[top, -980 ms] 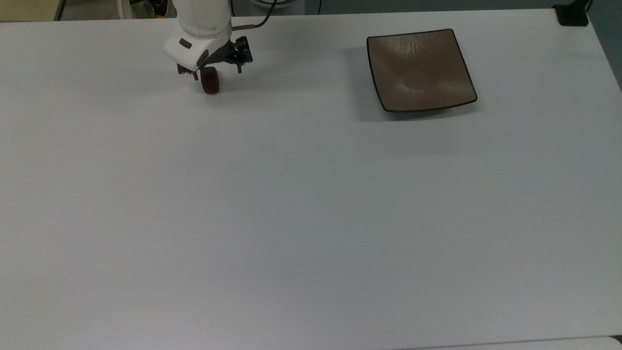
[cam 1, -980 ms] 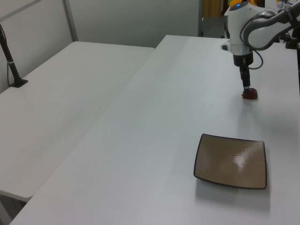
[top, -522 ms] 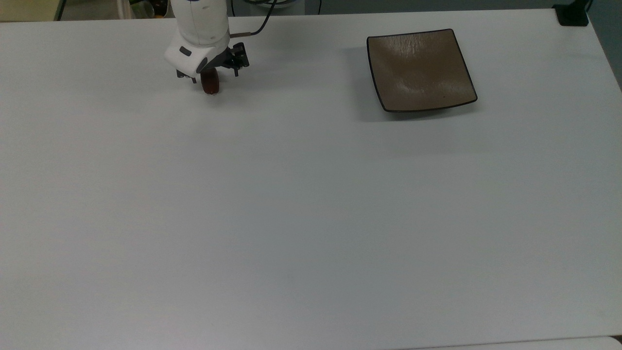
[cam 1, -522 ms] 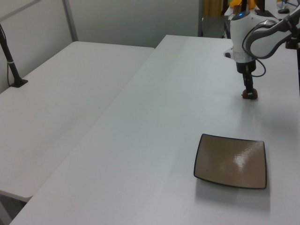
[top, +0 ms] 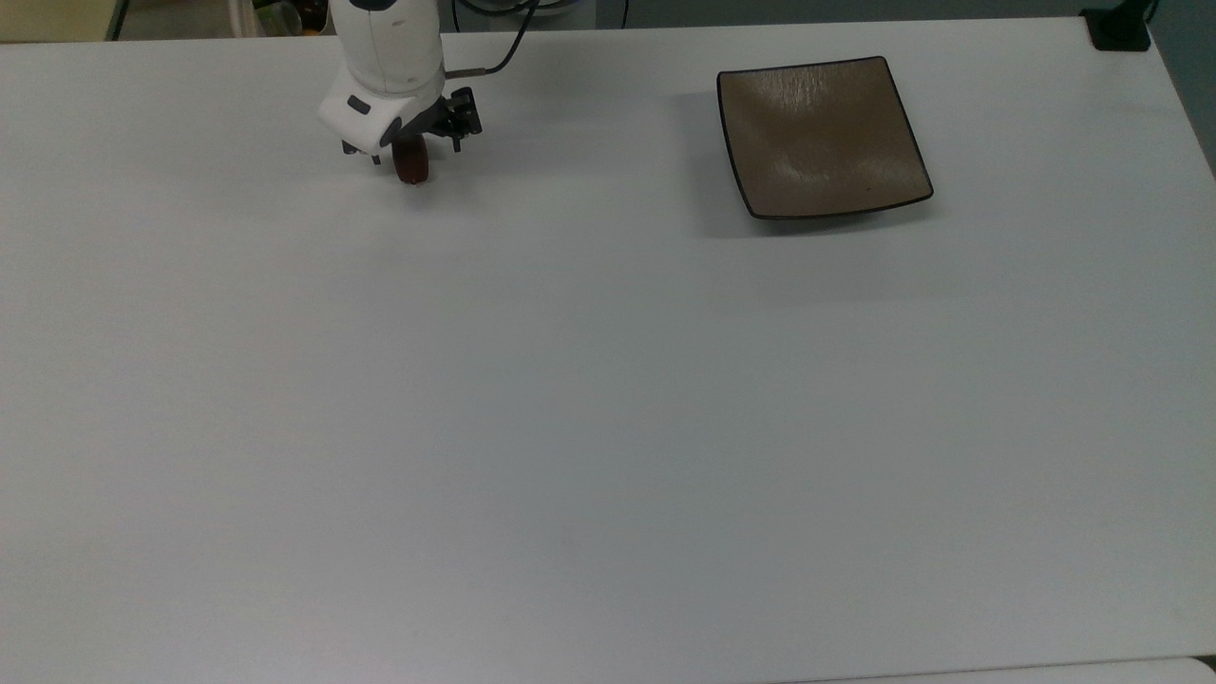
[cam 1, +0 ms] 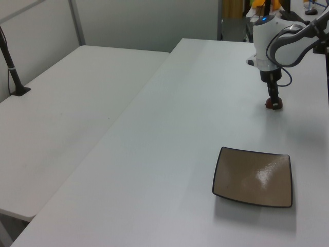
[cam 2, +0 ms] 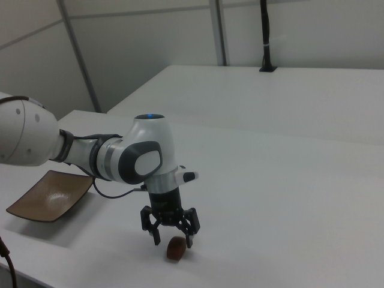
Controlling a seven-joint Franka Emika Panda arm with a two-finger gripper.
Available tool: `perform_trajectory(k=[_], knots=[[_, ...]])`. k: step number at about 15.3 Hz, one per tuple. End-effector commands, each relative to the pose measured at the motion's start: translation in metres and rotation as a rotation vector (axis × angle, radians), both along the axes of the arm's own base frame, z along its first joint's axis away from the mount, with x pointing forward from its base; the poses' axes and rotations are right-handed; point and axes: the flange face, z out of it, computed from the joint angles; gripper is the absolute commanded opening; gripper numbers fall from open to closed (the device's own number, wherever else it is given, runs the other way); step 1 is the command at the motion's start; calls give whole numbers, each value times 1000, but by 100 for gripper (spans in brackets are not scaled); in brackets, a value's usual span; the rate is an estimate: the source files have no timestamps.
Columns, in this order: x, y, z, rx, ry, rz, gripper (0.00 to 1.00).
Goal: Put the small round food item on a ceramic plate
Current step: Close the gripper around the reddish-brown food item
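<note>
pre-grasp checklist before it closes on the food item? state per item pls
1. Small round food item resting on the white table, apart from the plate: ok.
2. Gripper lowered over the item, fingers to either side in the right view: ok.
3. Fingers open, not yet clamped on the item: ok.
4. Item centred between the fingers: cannot tell; in the right view it sits nearer one finger.
5. Ceramic plate bare, dipped centre free to receive: ok.
6. Table between item and plate free of obstacles in the top view: ok.
</note>
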Motion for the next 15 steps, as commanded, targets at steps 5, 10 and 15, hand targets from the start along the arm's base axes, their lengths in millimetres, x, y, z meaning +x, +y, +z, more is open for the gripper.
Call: perform_trajectory(k=[5, 10, 15], knots=[[-5, -9, -2, -12, -21, 20, 53], [-5, -9, -2, -13, -20, 20, 27], [-5, -9, 4, -10, -21, 16, 16]])
